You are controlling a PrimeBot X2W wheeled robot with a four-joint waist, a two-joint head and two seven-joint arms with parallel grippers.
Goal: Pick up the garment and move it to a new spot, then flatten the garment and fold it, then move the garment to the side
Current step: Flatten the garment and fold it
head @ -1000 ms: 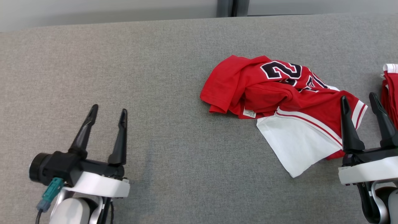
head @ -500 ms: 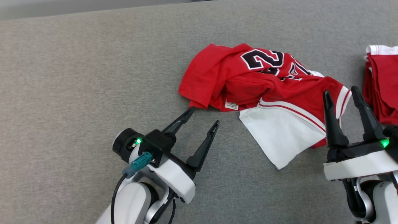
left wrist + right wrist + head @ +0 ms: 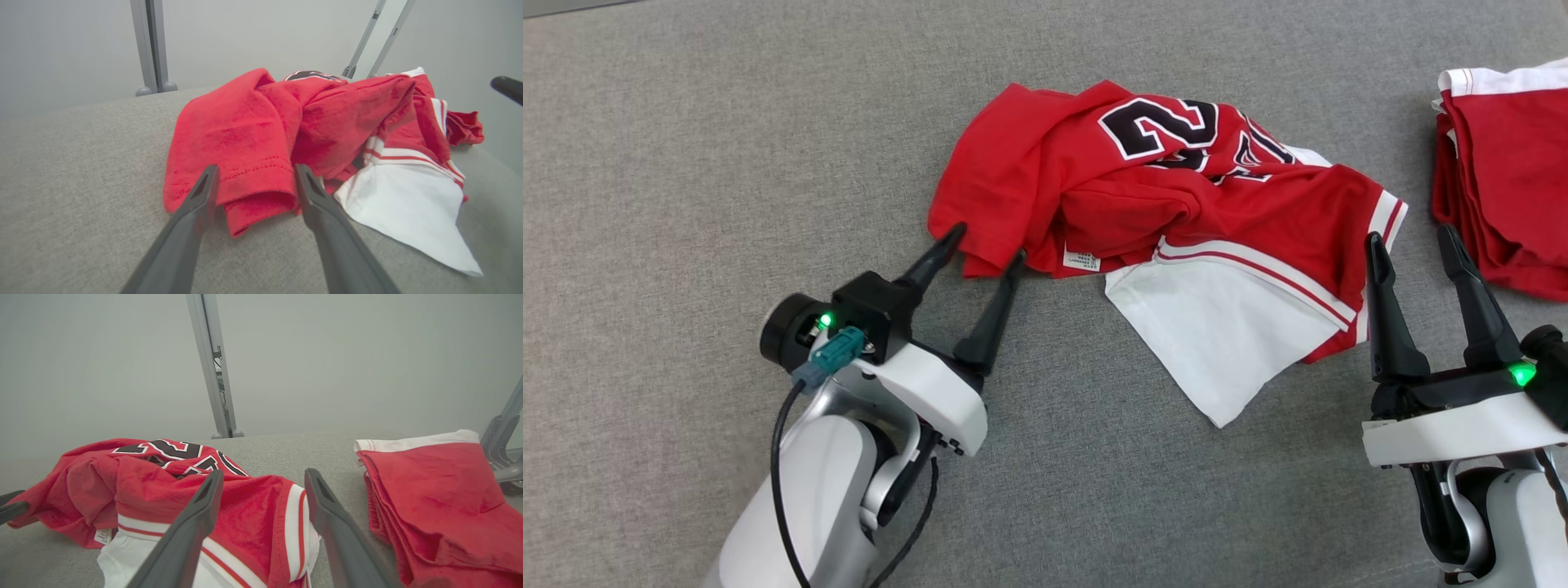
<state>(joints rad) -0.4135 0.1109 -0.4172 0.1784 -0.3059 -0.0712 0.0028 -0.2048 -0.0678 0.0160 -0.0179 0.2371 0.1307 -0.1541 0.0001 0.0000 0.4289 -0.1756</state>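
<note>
- The garment (image 3: 1176, 188) lies in a crumpled heap on the gray table (image 3: 686, 163), a bit to the right of the middle.
- It is red, with black number shapes edged in white on top.
- One white sleeve (image 3: 1209, 327) is spread flat on the near side, below a red and white striped band.
- A small white label (image 3: 1081, 260) shows at the near edge of the red cloth.
- The left gripper (image 3: 986, 243) is wide open at the heap's left corner.
- One of its fingers is on each side of a folded red hem. I cannot tell if they touch the cloth.
- The right gripper (image 3: 1408, 235) is wide open too and holds nothing.
- It is at the right end of the garment, with its fingers pointing along the striped edge there.
- A pile of folded red clothes (image 3: 1511, 163) with a white edge sits to the right, apart from the garment.
</note>
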